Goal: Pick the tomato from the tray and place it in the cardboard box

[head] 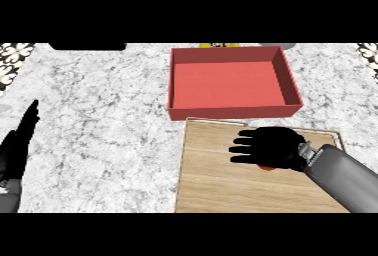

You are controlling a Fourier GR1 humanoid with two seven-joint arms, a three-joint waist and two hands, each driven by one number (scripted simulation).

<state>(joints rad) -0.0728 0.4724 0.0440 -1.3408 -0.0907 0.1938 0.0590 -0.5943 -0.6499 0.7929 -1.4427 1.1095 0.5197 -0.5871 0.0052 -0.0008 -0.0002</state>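
A wooden tray (pixel 214 185) lies on the counter at the lower middle. My right hand (pixel 269 146) is over its upper right part, fingers spread and pointing left. A small sliver of the red-orange tomato (pixel 266 168) peeks out under the palm; the hand hides the rest of it. The box (pixel 177 75) is red with low walls and an open top, just beyond the tray's far edge, with nothing visible inside. My left hand (pixel 21 140) rests at the left edge with fingers straight and pointing up.
The counter is grey-white marble (pixel 103 115). A dark object (pixel 87 46) sits at the far edge, top left, and a yellow item (pixel 218 45) shows just behind the box. Patterned tiles (pixel 13 60) border the counter's corners.
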